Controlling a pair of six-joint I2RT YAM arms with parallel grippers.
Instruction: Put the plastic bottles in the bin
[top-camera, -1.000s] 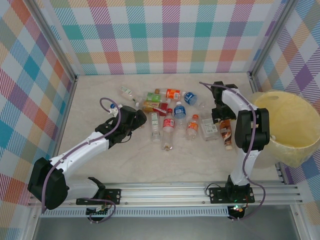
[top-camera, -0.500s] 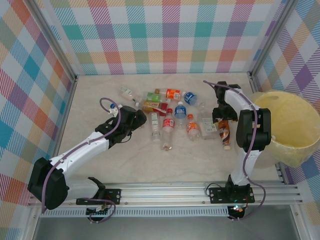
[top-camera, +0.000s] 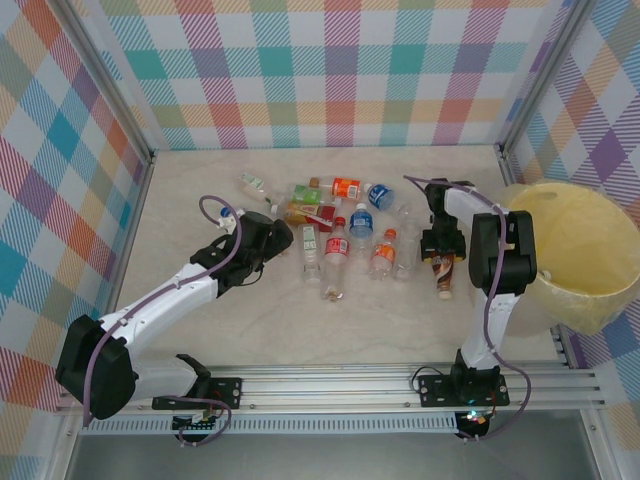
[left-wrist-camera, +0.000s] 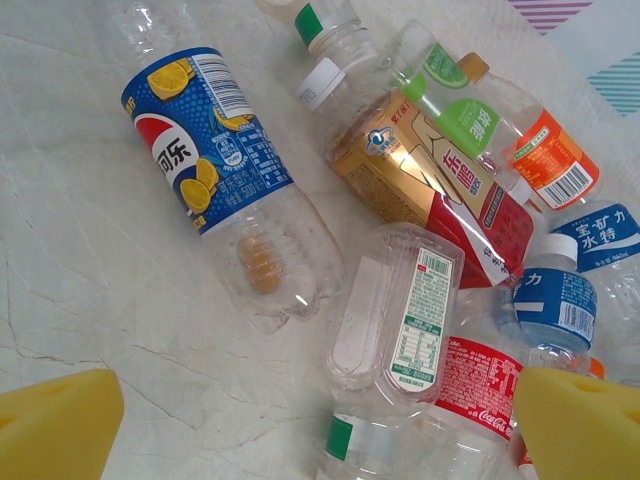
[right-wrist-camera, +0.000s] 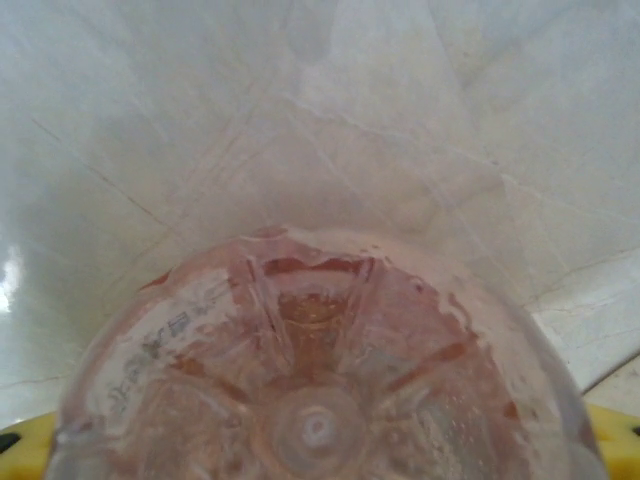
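Observation:
Several plastic bottles (top-camera: 340, 235) lie in a loose cluster mid-table. My left gripper (top-camera: 275, 232) hangs open at the cluster's left edge. In the left wrist view its yellow fingertips (left-wrist-camera: 55, 425) stand wide apart, with a blue-labelled bottle (left-wrist-camera: 210, 150) and a clear bottle with a green-and-white label (left-wrist-camera: 400, 320) on the table beyond them. My right gripper (top-camera: 441, 250) is down on a brown-labelled bottle (top-camera: 444, 272) at the cluster's right end. That bottle's reddish base (right-wrist-camera: 320, 370) sits between the right gripper's (right-wrist-camera: 320, 445) fingers. The pale yellow bin (top-camera: 590, 300) stands at the far right.
Checked walls enclose the table on three sides. The metal rail (top-camera: 340, 385) with both arm bases runs along the near edge. Bare marble tabletop (top-camera: 200, 190) lies left of the cluster and in front of it. The right arm's upper link stands close to the bin's rim (top-camera: 520, 195).
My right gripper has come towards the near edge, over the brown-labelled bottle, and down round it. That bottle has shifted slightly left. The left arm has not moved.

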